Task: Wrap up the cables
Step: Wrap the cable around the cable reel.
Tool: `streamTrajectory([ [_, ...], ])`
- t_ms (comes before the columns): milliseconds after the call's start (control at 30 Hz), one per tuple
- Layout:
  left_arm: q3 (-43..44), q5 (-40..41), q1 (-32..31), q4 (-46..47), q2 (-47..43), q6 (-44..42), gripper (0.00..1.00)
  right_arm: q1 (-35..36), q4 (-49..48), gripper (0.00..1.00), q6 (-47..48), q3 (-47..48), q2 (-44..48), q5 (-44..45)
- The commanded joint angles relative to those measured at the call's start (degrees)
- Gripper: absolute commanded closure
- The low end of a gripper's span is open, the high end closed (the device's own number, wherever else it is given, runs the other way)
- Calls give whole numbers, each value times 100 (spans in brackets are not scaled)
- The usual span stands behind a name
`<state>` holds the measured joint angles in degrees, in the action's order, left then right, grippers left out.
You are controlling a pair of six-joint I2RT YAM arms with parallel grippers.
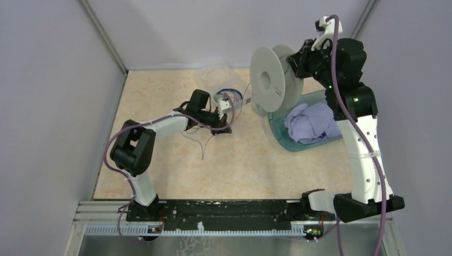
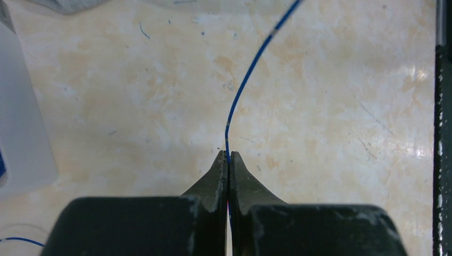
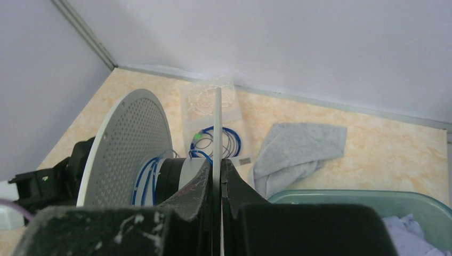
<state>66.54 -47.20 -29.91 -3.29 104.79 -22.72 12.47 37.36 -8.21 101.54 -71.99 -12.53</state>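
Blue wire point(image 2: 245, 81), end unseen between fingers point(image 2: 216, 181)

On my worktop point(image 1: 250, 160) I see a teal bin point(image 1: 279, 135) holding a crumpled lavender cloth point(image 1: 312, 124). Beyond it a grey cloth point(image 3: 298, 149) lies rumpled, near a clear bag point(image 3: 198, 98) by the far wall.

Pinched in my black left gripper point(image 2: 228, 156) is a bright blue wire point(image 2: 246, 80), with one short pale band farther ahead. The table point(image 2: 330, 96) beneath is marbled cream and tan. Beside that gripper the cables point(image 1: 203, 148) are purple. My right gripper point(image 3: 217, 162) is black, flecked white. The spool point(image 3: 125, 144) it pinches is pale grey, one flange dotted all over. To its right is a teal basin point(image 3: 341, 195) with a lavender cloth point(image 3: 413, 234) inside.
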Motion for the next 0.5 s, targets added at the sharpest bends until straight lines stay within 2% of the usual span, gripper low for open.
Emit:
streamTrajectory([
  [0, -213, 528, -317, -1032, -237, -1085, 100, -119, -589, 100, -257, 410, -15, 521],
  [233, -100, 1225, -1087, -1945, -298, -1914, 100, -209, -913, 100, -387, 189, -156, 986],
  [467, 214, 1852, -2008, -2543, -504, -2230, 100, -210, -1438, 100, -167, -502, -243, 1536],
])
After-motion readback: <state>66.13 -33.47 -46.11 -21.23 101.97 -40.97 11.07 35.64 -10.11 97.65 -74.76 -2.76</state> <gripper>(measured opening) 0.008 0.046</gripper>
